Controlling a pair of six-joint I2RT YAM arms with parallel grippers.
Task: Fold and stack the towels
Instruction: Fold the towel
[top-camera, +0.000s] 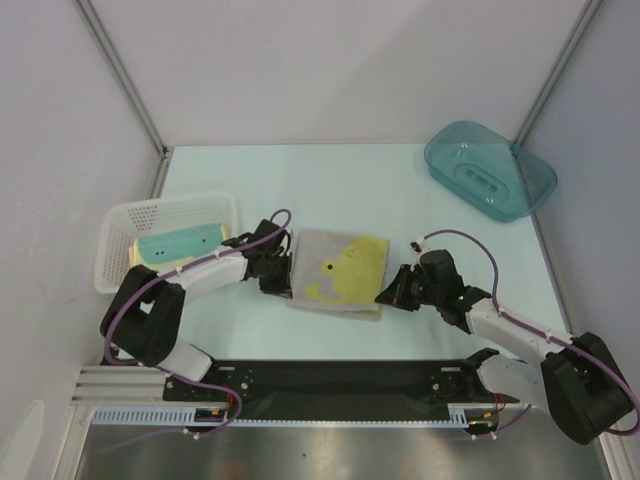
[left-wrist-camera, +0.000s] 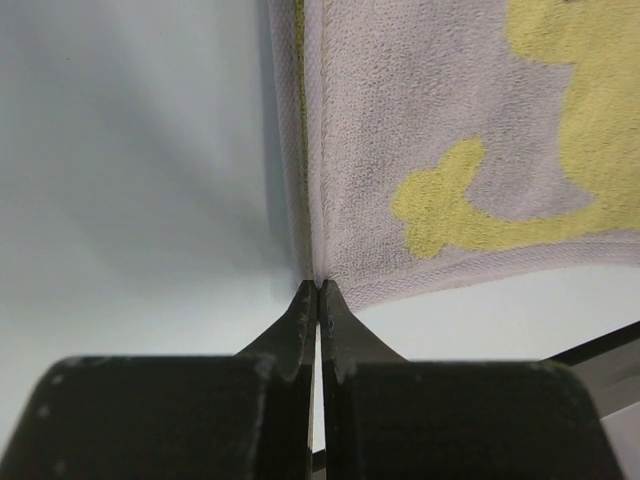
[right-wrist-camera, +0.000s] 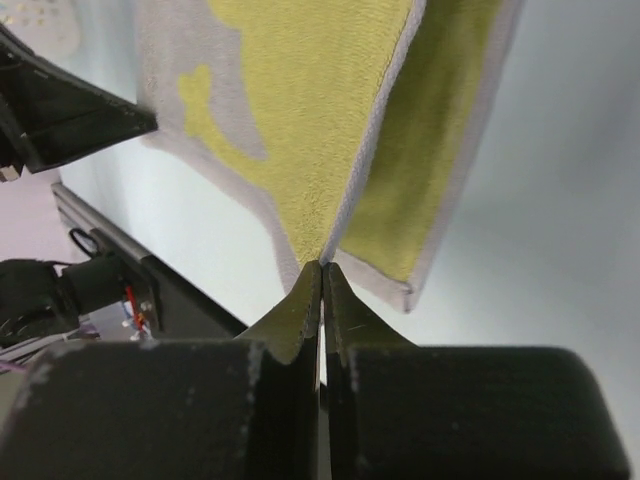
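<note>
two clenched sets, left fingers (left-wrist-camera: 318, 292), right fingers (right-wrist-camera: 322, 270), tips at corners of fuzzy beige-grey towel (top-camera: 322, 258), yellow patches

- Bare tabletop (top-camera: 330, 185) lay open behind the towel (top-camera: 340, 270).
- A white basket (top-camera: 112, 250) blocked the left side; a teal tub (top-camera: 490, 175) occupied the far right corner.

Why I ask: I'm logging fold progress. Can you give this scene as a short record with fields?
towel: beige-grey with yellow patches, lying on the table between the arms, with two layers showing at its right side
left gripper: shut, tips at the towel's left edge; grip unclear
right gripper: shut, tips at the towel's near right corner; grip unclear
basket: left of the towel, holds a pale yellow and teal cloth
tub: teal, far right
</note>
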